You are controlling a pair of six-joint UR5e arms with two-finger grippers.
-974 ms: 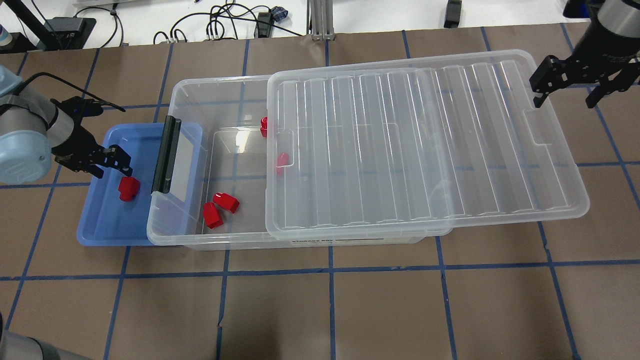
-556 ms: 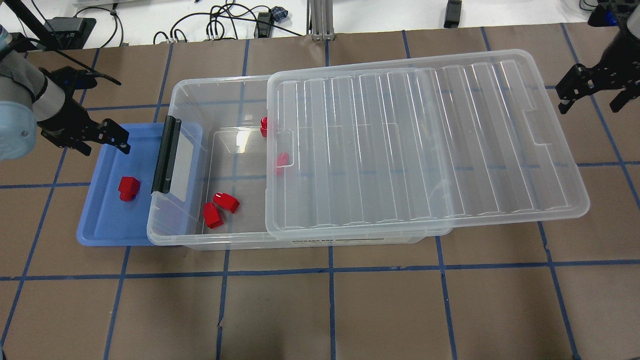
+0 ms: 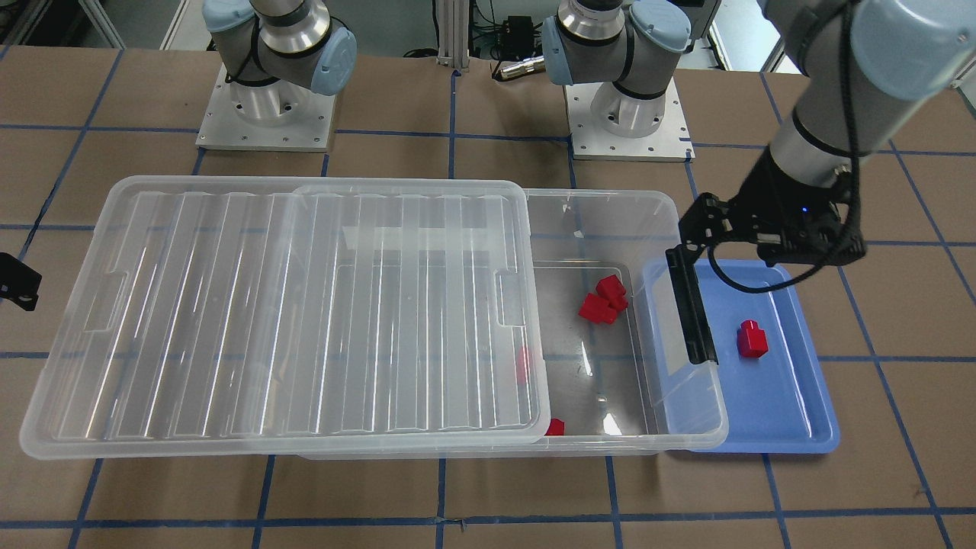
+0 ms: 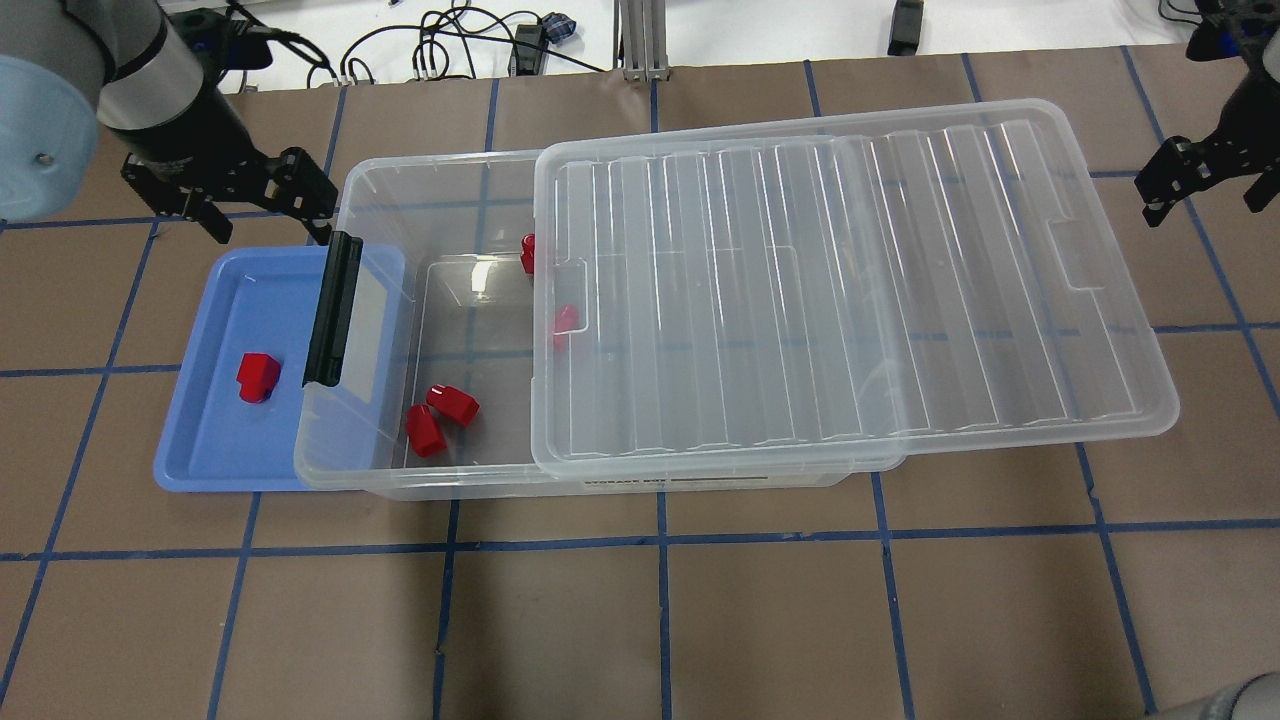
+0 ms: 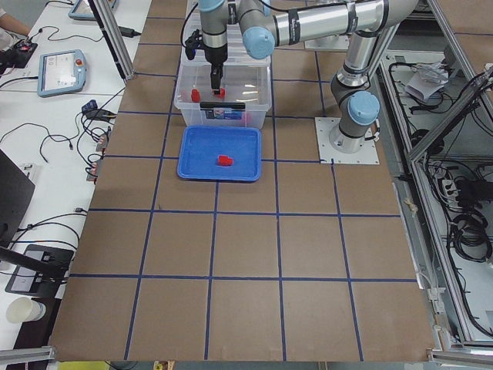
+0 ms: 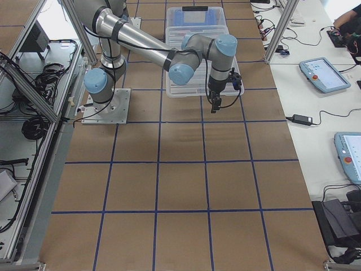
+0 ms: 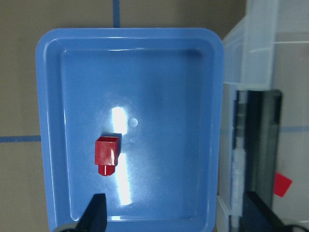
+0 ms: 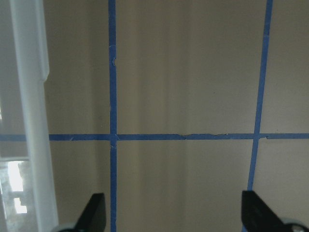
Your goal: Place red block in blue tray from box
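The red block (image 4: 258, 377) lies on the floor of the blue tray (image 4: 205, 455), clear of the rim and free of both claws. Its long axis runs along the tray's length, with the stub pointing toward the robot's side. The left claw (image 4: 264, 212) hangs spread and empty above the tray's far corner, just beside the box (image 4: 440, 175) and its black latch. From that claw the block sits lower and back toward the robot. In the left wrist view it shows ahead of the finger (image 7: 96, 212), inside the tray.

The right claw (image 4: 1203, 198) is also spread and holds nothing. It hovers over bare tabletop (image 4: 660, 620) past the far end of the lid (image 4: 850, 280), well apart from the tray.

The placing looks done, so the left arm, much the nearer one, probably only needs to draw clear. Other red pieces (image 4: 440, 412) remain in the box's uncovered end, near the left claw.
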